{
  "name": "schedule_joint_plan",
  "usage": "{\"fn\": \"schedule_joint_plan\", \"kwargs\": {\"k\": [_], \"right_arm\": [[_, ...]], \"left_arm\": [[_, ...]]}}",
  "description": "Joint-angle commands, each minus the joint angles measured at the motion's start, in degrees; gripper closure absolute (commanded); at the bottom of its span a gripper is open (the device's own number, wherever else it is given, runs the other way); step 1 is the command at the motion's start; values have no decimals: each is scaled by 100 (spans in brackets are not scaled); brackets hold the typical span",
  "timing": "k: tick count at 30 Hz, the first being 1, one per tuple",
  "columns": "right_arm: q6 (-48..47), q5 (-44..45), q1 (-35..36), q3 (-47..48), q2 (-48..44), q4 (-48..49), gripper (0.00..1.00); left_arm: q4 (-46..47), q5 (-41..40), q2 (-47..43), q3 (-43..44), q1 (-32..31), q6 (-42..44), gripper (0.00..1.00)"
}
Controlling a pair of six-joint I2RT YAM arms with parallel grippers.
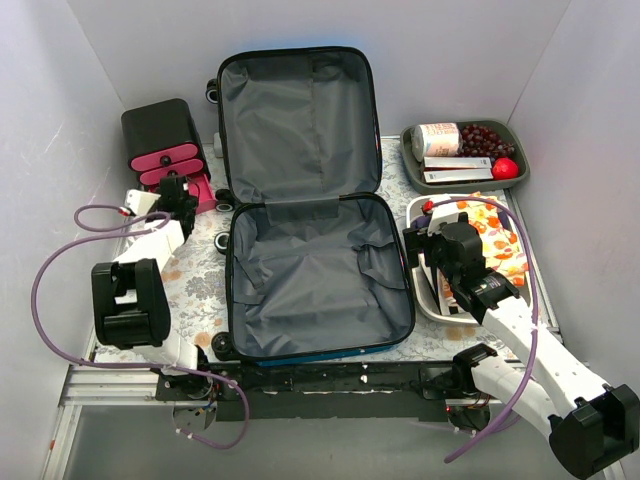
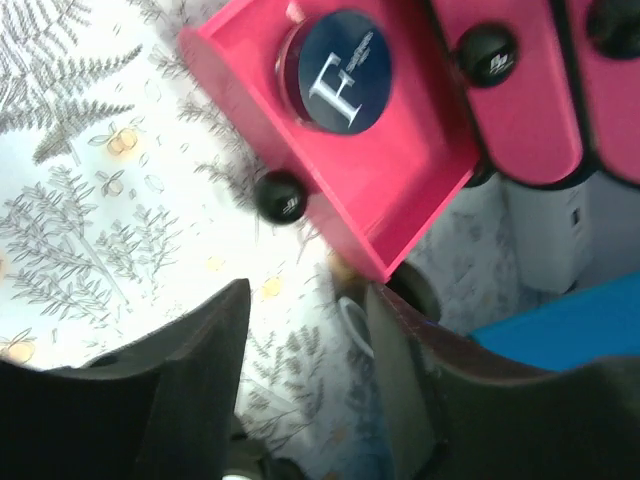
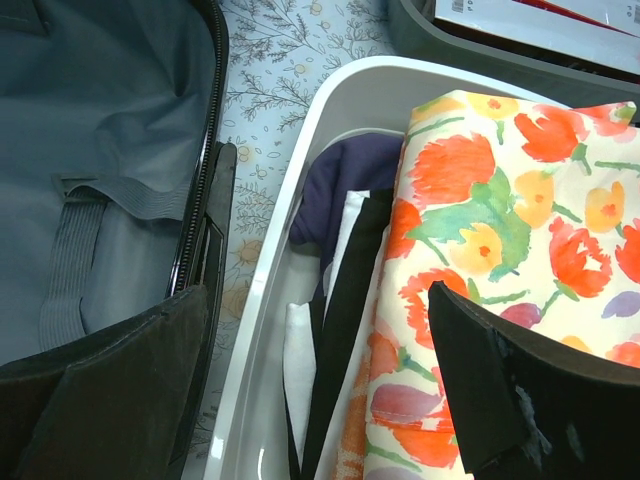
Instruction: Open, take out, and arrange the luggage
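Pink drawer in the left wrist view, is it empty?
No, the open pink drawer holds a round dark-blue tin marked with a white letter F.

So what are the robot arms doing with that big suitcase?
The luggage lies open flat in the middle of the table, and its grey inside is empty. The left gripper hangs open just in front of a pulled-out pink drawer with a round blue tin in it. The right gripper is open above a white bin of folded clothes, with a flowery cloth on top. Neither gripper holds anything.
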Motion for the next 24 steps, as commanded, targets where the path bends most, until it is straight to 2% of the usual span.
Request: {"fn": "schedule_joint_plan", "kwargs": {"k": [1, 4, 9, 15, 19, 24], "right_arm": [[41, -136, 37, 176, -103, 222, 2], [76, -224, 37, 149, -121, 258, 2], [94, -251, 37, 132, -164, 240, 2], [103, -225, 37, 176, -94, 214, 2], [76, -181, 37, 193, -33, 205, 2], [41, -119, 37, 298, 143, 126, 2]], "left_arm": [[283, 626, -193, -469, 19, 758, 61], [196, 600, 43, -522, 28, 638, 72], [897, 846, 492, -601, 19, 593, 73], [741, 398, 1441, 13, 28, 40, 73], [845, 266, 1723, 277, 36, -197, 73], [1030, -278, 1872, 497, 19, -558, 70]]}}
